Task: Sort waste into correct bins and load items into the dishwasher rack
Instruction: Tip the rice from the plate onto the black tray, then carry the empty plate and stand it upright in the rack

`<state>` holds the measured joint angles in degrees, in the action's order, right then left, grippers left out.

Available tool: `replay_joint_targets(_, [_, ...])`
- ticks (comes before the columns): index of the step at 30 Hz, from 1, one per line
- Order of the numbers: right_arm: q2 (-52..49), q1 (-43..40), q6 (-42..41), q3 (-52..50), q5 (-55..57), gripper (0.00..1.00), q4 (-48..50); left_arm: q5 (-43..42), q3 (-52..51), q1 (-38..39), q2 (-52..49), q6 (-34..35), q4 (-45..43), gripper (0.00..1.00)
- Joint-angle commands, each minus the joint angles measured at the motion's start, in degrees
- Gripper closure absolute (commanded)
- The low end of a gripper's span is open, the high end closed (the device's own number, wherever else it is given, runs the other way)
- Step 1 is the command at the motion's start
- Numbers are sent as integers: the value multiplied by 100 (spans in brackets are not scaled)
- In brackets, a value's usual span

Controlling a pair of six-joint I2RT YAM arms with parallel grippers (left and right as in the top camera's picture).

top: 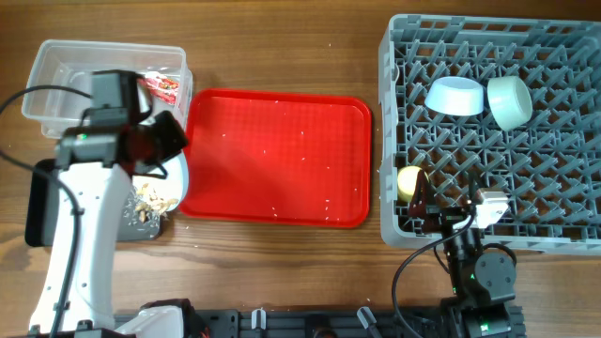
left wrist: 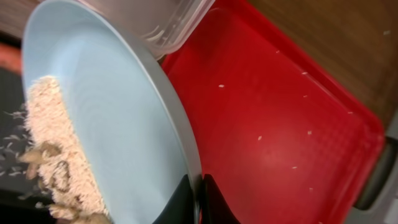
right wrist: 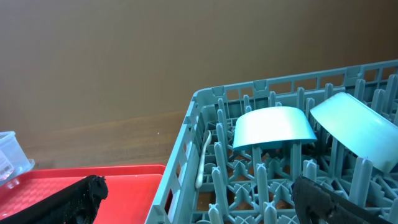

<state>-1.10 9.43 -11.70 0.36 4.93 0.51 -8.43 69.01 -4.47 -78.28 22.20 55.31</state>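
My left gripper (top: 165, 143) is shut on the rim of the round white plate (top: 178, 173) and holds it tilted over the black tray (top: 141, 228). In the left wrist view the jaws (left wrist: 199, 200) pinch the plate's edge (left wrist: 124, 124), and beige food scraps (left wrist: 53, 149) slide down it. More scraps (top: 150, 197) lie in the black tray. The red-and-white wrapper (top: 161, 87) lies in the clear tub (top: 56, 66). The grey rack (top: 390, 122) holds the light blue bowl (top: 454, 96), pale green bowl (top: 510, 101), yellow cup (top: 409, 180) and white spoon (right wrist: 204, 158). My right gripper (right wrist: 202, 202) is open and empty over the rack's front-left corner. The tissue is out of view.
The flat red serving tray (top: 277, 155) lies between the bins and the rack, speckled with small crumbs. The clear tub's corner (left wrist: 168, 25) is just above the tilted plate. The rack's left wall (right wrist: 177, 162) stands between my right fingers.
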Motion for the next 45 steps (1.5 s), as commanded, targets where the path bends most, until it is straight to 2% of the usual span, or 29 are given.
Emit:
replay_joint_targets(1, [57, -31, -42, -7, -94, 0, 35, -1209, -72, -743, 214, -800, 7, 96])
replay_joint_targets(7, [57, -31, -44, -7, -94, 0, 33, -2636, -76, -1926, 568, -1362, 341, 96])
replay_joint_targets(14, [57, -31, -44, -7, -94, 0, 35, -4533, -334, -3414, 831, -2509, 717, 96])
replay_joint_targets(20, [57, -31, -44, -7, -94, 0, 35, -5761, -780, -4903, 1091, -3165, 907, 96])
replay_joint_targets(24, [57, -31, -44, -7, -94, 0, 33, -6275, -839, -5381, 1193, -3545, 992, 96])
replay_joint_targets(32, [57, -31, -44, -7, -94, 0, 33, -6083, -909, -5097, 1191, -3698, 994, 96])
replay_joint_targets(36, [57, -31, -44, -7, -94, 0, 33, -6701, -907, -4321, 1191, -3449, 621, 96])
replay_joint_targets(38, [57, -31, -42, -7, -94, 0, 33, -6284, -907, -3720, 1191, -2968, 267, 96])
replay_joint_targets(40, [57, -31, -44, -7, -94, 0, 33, -5226, -907, -3287, 1198, -2507, 94, 96])
replay_joint_targets(41, [57, -31, -44, -7, -94, 0, 33, -5189, -907, -3062, 1196, -2216, -136, 96])
replay_joint_targets(43, [57, -31, -44, -7, -94, 0, 33, -5910, -907, -2369, 1198, -1641, -1058, 96])
replay_joint_targets(45, [57, -31, -42, -7, -94, 0, 33, -5707, -907, -1440, 1180, -887, -2138, 96])
